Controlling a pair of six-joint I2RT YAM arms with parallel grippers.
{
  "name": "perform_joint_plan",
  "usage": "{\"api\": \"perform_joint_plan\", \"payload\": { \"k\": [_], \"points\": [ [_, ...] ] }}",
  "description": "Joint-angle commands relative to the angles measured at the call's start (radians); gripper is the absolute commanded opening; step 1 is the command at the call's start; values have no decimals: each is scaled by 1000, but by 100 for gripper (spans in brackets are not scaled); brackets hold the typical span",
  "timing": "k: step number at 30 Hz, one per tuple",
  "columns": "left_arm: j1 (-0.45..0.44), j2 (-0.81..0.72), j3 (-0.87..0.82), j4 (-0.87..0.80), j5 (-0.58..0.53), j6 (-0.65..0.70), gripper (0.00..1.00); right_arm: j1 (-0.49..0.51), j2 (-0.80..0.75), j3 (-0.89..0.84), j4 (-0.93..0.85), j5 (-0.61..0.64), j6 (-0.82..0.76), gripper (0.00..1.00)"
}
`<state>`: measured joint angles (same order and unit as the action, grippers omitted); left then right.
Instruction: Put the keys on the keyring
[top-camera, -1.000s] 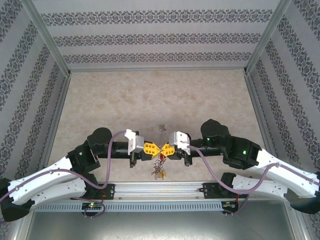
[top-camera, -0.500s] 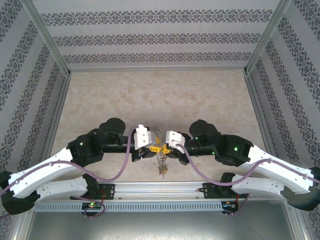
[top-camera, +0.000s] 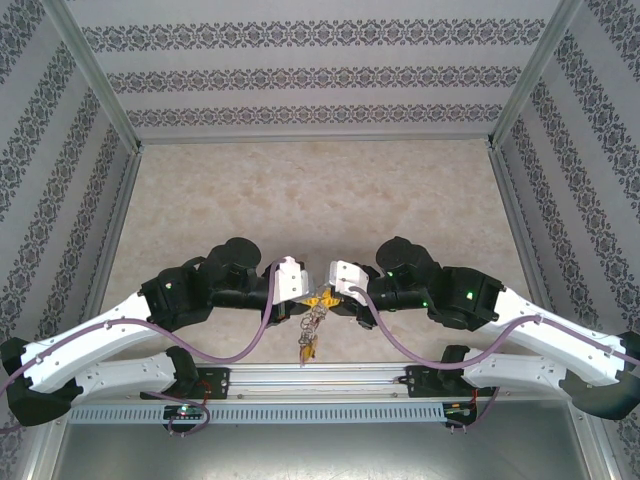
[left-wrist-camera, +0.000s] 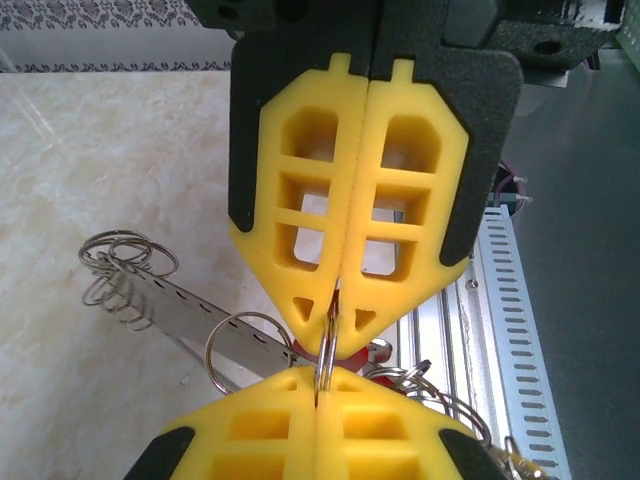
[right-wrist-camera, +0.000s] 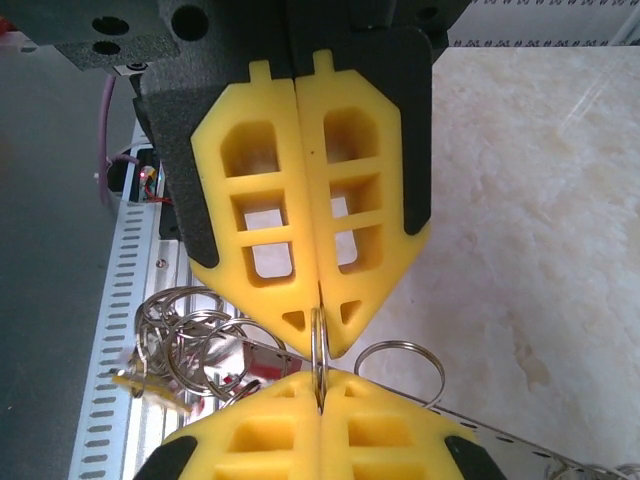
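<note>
Tip to tip above the table (top-camera: 300, 200), the left hand (left-wrist-camera: 318, 385) and right hand (right-wrist-camera: 320, 388) both pinch one thin silvery ring (left-wrist-camera: 326, 345) of the dangling keyring (top-camera: 312, 325).

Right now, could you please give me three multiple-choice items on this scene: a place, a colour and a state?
1. Over the table, the left gripper and right gripper meet: A. at its far edge; B. by its near edge; C. at its left side.
2. Their fingers are: A. yellow; B. blue; C. white.
3. The jaws stand: A. both wide open; B. both shut on one metal ring; C. one open, one shut.
B, they meet close above the front rail; A, yellow in both wrist views; B, closed seams pinch the ring edge-on.
</note>
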<state>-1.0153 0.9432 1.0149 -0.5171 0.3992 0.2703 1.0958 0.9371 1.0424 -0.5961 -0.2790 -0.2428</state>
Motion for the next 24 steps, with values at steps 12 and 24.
{"api": "perform_joint_plan", "payload": {
  "k": [12, 24],
  "points": [
    [-9, -179, -201, 475, 162, -207, 0, 8, -56, -45, 154, -148, 13, 16],
    [1, -200, -257, 629, 225, -287, 0, 9, -83, -67, 198, -150, 17, 24]
  ]
}}
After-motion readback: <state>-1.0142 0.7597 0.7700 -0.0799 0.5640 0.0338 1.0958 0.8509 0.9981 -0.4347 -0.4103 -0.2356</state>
